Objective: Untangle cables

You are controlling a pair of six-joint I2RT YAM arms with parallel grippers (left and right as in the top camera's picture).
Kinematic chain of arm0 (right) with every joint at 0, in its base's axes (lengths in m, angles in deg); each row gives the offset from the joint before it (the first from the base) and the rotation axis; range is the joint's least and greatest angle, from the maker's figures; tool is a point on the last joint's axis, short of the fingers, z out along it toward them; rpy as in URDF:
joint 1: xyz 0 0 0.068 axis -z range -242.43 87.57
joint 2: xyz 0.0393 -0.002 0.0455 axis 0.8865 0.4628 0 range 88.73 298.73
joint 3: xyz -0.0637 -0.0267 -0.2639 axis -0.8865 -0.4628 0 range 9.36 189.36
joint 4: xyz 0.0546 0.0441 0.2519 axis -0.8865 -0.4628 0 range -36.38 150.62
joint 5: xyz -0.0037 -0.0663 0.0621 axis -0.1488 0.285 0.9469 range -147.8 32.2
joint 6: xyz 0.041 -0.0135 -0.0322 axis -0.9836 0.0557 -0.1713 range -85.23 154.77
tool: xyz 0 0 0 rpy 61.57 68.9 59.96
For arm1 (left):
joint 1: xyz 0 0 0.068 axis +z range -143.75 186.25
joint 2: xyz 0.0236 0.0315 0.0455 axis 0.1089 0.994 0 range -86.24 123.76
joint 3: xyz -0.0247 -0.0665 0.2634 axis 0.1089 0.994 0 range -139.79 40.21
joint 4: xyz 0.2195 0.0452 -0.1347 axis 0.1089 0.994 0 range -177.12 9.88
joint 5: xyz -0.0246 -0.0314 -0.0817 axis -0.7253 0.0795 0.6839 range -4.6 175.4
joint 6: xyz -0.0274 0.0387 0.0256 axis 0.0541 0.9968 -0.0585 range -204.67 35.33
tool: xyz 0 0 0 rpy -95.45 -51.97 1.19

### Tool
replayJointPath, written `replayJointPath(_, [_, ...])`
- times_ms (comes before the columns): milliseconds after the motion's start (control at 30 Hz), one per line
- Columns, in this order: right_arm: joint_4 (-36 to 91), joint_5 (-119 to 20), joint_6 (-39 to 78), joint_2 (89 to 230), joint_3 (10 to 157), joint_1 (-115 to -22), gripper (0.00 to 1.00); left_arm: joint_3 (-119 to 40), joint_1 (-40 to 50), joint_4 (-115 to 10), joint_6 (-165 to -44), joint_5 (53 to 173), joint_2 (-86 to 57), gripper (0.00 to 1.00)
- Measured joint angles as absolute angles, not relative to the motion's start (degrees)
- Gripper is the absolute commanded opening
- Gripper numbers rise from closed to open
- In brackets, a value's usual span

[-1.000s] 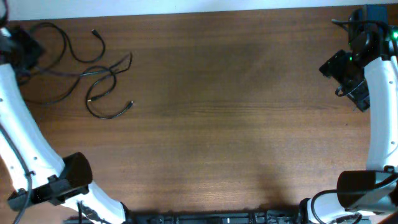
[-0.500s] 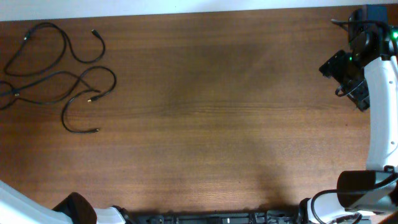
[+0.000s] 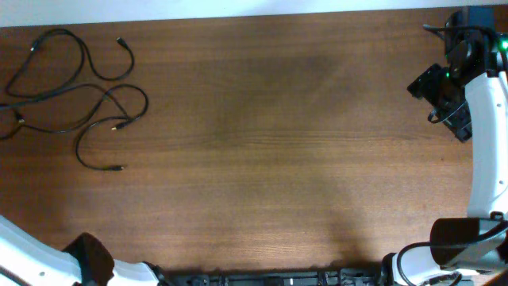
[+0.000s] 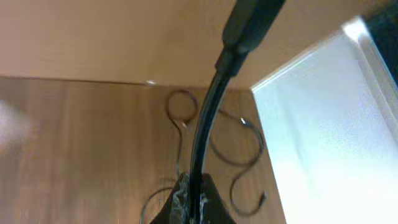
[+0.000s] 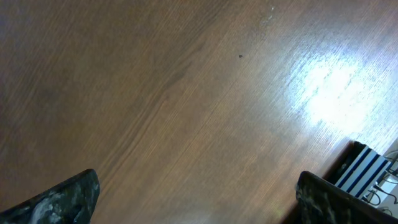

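The thin black cables (image 3: 87, 103) lie in loose, overlapping loops at the table's far left, and one strand runs off the left edge. My left gripper (image 4: 193, 205) is outside the overhead view. In the left wrist view it is shut on a black cable (image 4: 208, 106) that rises from its jaws, with more cable loops (image 4: 249, 155) on the wood beyond. My right gripper (image 3: 448, 99) is at the far right edge, well away from the cables. In the right wrist view it (image 5: 196, 193) is open and empty above bare wood.
The wooden table (image 3: 278, 143) has a white strip along its back edge. Part of my left arm (image 3: 79, 258) shows at the front left corner. A striped black box (image 5: 364, 171) sits at the table's edge near my right gripper.
My left gripper has left the back-left corner and dropped out of the overhead view. The cables were dragged left and spread out, and the lowest plug end moved down and left. The right arm is still.
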State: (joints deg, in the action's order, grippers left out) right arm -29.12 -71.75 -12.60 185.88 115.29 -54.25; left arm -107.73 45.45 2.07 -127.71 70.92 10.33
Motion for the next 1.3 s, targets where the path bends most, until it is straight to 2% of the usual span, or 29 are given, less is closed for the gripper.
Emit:
replayJointPath(100, [-29.1,-71.8,-12.6,185.9,115.3,-54.2,0.99,-107.7,45.6,-4.2,-118.6,81.7,10.5,0.00])
replayJointPath(167, [-29.1,-71.8,-12.6,185.9,115.3,-54.2,0.98,-107.7,45.6,-4.7,-116.6,84.0,10.5,0.00])
replayJointPath(267, [-29.1,-71.8,-12.6,185.9,115.3,-54.2,0.98,-107.6,45.6,-5.0,-119.6,79.3,9.8,0.00])
replayJointPath(400, [-29.1,-71.8,-12.6,185.9,115.3,-54.2,0.98,-107.6,45.6,-8.6,-123.4,72.4,1.0,0.00])
replayJointPath(533, [-29.1,-71.8,-12.6,185.9,115.3,-54.2,0.99,-107.7,45.7,-16.3,-119.7,82.5,-1.2,0.00])
replayJointPath(667, [-29.1,-71.8,-12.6,185.9,115.3,-54.2,0.98,-107.7,45.7,-17.6,-116.3,96.7,-4.0,0.00])
replayJointPath(733, [-29.1,-71.8,-12.6,185.9,115.3,-54.2,0.98,-108.1,45.7,-13.2,-115.5,100.2,-5.5,0.00])
replayJointPath(867, [-29.1,-71.8,-12.6,185.9,115.3,-54.2,0.98,-108.1,45.7,8.5,-121.0,88.0,-2.8,0.00])
replayJointPath(900, [-29.1,-71.8,-12.6,185.9,115.3,-54.3,0.98,-107.9,45.7,9.6,-121.8,84.6,-1.1,0.00])
replayJointPath(1000, [-29.1,-71.8,-12.6,185.9,115.3,-54.2,0.98,-106.1,45.7,9.6,-124.0,73.5,3.8,0.00])
replayJointPath(1200, [-29.1,-71.8,-12.6,185.9,115.3,-54.2,0.98,-92.7,45.7,8.0,-127.3,65.9,9.1,0.00])
replayJointPath(1300, [-29.0,-71.7,-12.6,185.9,115.3,-54.2,0.98,-80.1,45.7,-4.2,-129.7,63.3,12.6,0.00])
